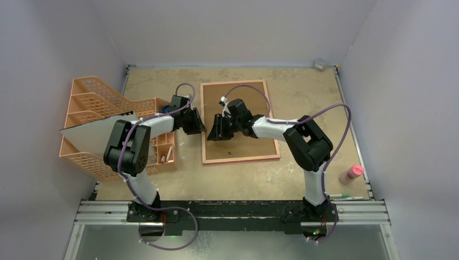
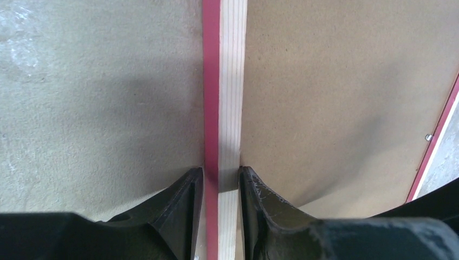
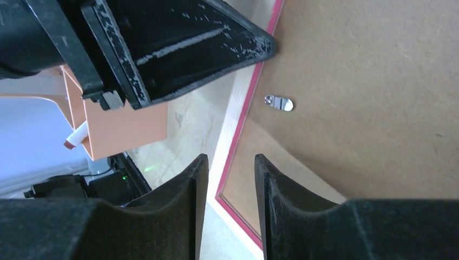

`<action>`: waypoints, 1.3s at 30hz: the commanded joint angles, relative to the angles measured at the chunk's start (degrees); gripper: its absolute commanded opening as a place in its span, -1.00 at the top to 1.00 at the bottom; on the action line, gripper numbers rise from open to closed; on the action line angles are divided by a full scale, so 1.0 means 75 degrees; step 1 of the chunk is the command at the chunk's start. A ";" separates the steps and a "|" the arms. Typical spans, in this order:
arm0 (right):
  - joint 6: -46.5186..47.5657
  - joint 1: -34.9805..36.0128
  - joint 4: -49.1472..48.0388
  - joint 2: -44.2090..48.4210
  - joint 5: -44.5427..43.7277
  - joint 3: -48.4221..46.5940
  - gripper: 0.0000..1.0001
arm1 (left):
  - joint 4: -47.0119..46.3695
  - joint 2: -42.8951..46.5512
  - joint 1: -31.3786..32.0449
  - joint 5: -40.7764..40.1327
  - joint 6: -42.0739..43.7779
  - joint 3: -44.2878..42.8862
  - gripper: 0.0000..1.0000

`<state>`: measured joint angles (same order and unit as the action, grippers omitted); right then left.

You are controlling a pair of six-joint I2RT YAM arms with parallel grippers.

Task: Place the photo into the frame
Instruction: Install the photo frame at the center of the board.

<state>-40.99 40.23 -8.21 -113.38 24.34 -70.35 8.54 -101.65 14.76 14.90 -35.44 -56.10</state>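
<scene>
- the frame (image 1: 242, 159) lies back up at the centre of the table (image 1: 303, 97) in the top view, with the brown backing board (image 1: 246, 146) inside its rails.
- left gripper (image 1: 196, 122) is at the frame's left rail. in the left wrist view (image 2: 221, 176) the jaws are narrow, pressed on either side of the pink and pale wood rail (image 2: 224, 81).
- right gripper (image 1: 216, 130) is over the left part of the backing board, just beside the left gripper. in its own view (image 3: 230, 160) the jaws stand a little apart, with the frame rail (image 3: 230, 135) seen through the gap; no grip seen.
- a metal clip (image 3: 279, 103) sits on the board near that rail.
- the photo (image 1: 89, 132), white side up, rests on the orange mesh organiser (image 1: 92, 89) at the left of the top view, well apart from the frame.
</scene>
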 commanded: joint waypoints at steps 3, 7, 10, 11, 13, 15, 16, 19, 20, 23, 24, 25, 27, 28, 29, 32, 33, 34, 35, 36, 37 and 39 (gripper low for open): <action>-0.0269 0.0084 -0.0535 -0.0362 0.0096 -0.0085 0.23 | 0.0350 0.0069 -0.0011 0.0105 0.0417 0.0147 0.37; -0.0135 0.0100 -0.0395 -0.0500 -0.0526 -0.0195 0.24 | 0.0351 0.0087 -0.0009 -0.0138 0.0387 0.0165 0.37; 0.0090 0.0115 -0.0257 -0.0622 -0.0918 -0.0275 0.25 | 0.0358 0.0142 -0.0010 -0.0450 0.0277 0.0166 0.27; 0.0165 0.0110 -0.0254 -0.0650 -0.1021 -0.0276 0.26 | 0.0342 0.0164 -0.0010 -0.0512 0.0223 0.0161 0.26; 0.0300 0.0109 -0.0272 -0.0729 -0.1176 -0.0259 0.27 | 0.0274 0.0179 -0.0004 -0.0571 0.0054 0.0142 0.25; 0.0355 0.0109 -0.0422 -0.0803 -0.1196 -0.0233 0.29 | 0.0185 0.0177 -0.0005 -0.0591 -0.0119 0.0133 0.25; 0.0369 0.0115 -0.0497 -0.0828 -0.1194 -0.0229 0.30 | 0.0139 0.0165 0.0000 -0.0591 -0.0203 0.0115 0.26; 0.0478 0.0144 -0.0644 -0.0933 -0.1251 -0.0261 0.32 | 0.0029 0.0080 -0.0006 -0.0520 -0.0399 0.0074 0.32; 0.0519 0.0144 -0.0645 -0.0992 -0.1282 -0.0289 0.34 | 0.0014 0.0034 -0.0006 -0.0464 -0.0436 0.0065 0.34; 0.0676 0.0150 -0.0651 -0.1124 -0.1504 -0.0351 0.39 | -0.0001 -0.0066 -0.0007 -0.0389 -0.0528 0.0055 0.36; 0.0717 0.0146 -0.0650 -0.1160 -0.1587 -0.0358 0.39 | 0.0008 -0.0103 -0.0001 -0.0373 -0.0541 0.0071 0.37; 0.0757 0.0144 -0.0668 -0.1195 -0.1629 -0.0364 0.39 | 0.0010 -0.0118 0.0000 -0.0369 -0.0553 0.0082 0.37; 0.0809 0.0144 -0.0648 -0.1283 -0.1741 -0.0429 0.39 | 0.0019 -0.0140 0.0000 -0.0369 -0.0580 0.0088 0.38; 0.0854 0.0144 -0.0657 -0.1304 -0.1749 -0.0451 0.39 | 0.0038 -0.0149 0.0000 -0.0370 -0.0589 0.0096 0.38; 0.0892 0.0147 -0.0696 -0.1330 -0.1716 -0.0461 0.39 | 0.0053 -0.0161 0.0000 -0.0375 -0.0600 0.0102 0.38; 0.0994 0.0144 -0.0844 -0.1418 -0.1401 -0.0465 0.38 | 0.0084 -0.0200 -0.0006 -0.0381 -0.0678 0.0097 0.39; 0.1035 0.0150 -0.0896 -0.1450 -0.1254 -0.0454 0.37 | 0.0102 -0.0225 -0.0006 -0.0359 -0.0733 0.0088 0.39; 0.1086 0.0144 -0.0945 -0.1482 -0.1109 -0.0447 0.38 | 0.0126 -0.0268 -0.0011 -0.0275 -0.0848 0.0052 0.39; 0.1145 0.0144 -0.0989 -0.1506 -0.0951 -0.0418 0.38 | 0.0211 -0.0351 -0.0020 -0.0132 -0.0927 -0.0031 0.40; 0.1214 0.0144 -0.1054 -0.1541 -0.0802 -0.0388 0.38 | 0.0358 -0.0503 -0.0023 -0.0004 -0.0979 -0.0174 0.41; 0.1265 0.0154 -0.1061 -0.1588 -0.0691 -0.0389 0.39 | 0.0483 -0.0635 -0.0013 0.0096 -0.1031 -0.0289 0.42; 0.1359 0.0165 -0.1073 -0.1677 -0.0527 -0.0383 0.41 | 0.0517 -0.0750 -0.0019 0.0191 -0.1169 -0.0340 0.43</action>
<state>-35.11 41.36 -20.60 -121.89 19.35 -74.02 9.65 -103.20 14.52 15.25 -41.54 -57.47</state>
